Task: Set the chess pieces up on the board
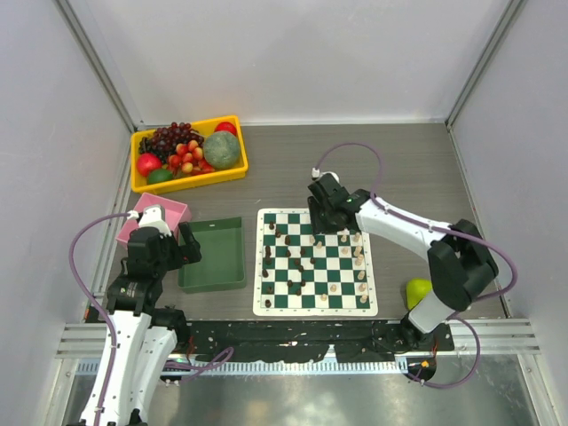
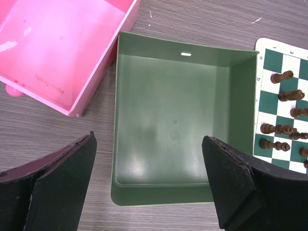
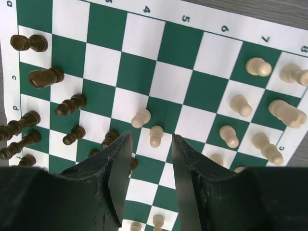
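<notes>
The green-and-white checked board [image 1: 308, 308] lies at mid-table. Dark chess pieces [image 1: 286, 259] stand scattered on its left half and cream pieces [image 1: 358, 257] on its right. My right gripper [image 1: 326, 224] hangs over the board's far edge, open and empty. In the right wrist view the board [image 3: 173, 48] fills the frame, and the gripper [image 3: 151, 140] has a cream pawn [image 3: 155, 136] standing just beyond its tips. Dark pieces [image 3: 45, 77] are at left, cream ones [image 3: 240, 106] at right. My left gripper [image 1: 189, 248] is open and empty above the green tray's left edge.
An empty green tray [image 1: 214, 277] sits left of the board and also shows in the left wrist view [image 2: 173, 53]. A pink tray [image 1: 175, 207] lies beyond it. A yellow bin of fruit [image 1: 232, 172] stands at the back left. A green pear [image 1: 417, 290] lies right of the board.
</notes>
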`<state>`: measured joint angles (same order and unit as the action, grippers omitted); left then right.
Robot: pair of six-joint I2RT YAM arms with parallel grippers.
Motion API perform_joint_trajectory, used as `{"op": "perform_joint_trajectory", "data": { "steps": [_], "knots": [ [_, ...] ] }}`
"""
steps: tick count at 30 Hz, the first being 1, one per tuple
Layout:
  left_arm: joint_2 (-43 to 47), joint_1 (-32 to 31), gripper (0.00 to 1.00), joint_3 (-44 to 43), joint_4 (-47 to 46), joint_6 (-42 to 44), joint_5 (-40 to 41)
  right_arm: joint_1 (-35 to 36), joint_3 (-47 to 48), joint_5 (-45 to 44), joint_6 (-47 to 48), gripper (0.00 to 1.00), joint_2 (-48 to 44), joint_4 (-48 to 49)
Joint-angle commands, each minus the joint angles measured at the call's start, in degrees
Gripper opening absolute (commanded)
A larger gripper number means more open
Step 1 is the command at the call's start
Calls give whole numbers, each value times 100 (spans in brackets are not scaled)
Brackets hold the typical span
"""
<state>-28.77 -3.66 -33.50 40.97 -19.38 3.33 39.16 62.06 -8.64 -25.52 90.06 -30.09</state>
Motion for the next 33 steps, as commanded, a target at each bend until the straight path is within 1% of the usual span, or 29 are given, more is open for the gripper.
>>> {"op": "perform_joint_trajectory", "data": {
  "steps": [1,8,16,23,28,33],
  "knots": [
    [21,15,99,-192,-160,-5,-43,188,490,-14,135,45,441,-67],
    [12,6,99,-184,-151,-5,-43,443,781,-190,144,45,846,-147],
    [30,6,99,-184,-151,-5,-17,461,1001,-410,187,43,1189,-278],
    [30,6,99,-184,-159,-5,-17,461,1010,-428,179,41,1295,-305],
    [3,15,99,-184,-160,-5,-43,461,1027,-410,205,37,1347,-296],
    [3,15,99,-184,-151,-5,-34,461,1036,-349,205,35,1409,-296]
  ]
}}
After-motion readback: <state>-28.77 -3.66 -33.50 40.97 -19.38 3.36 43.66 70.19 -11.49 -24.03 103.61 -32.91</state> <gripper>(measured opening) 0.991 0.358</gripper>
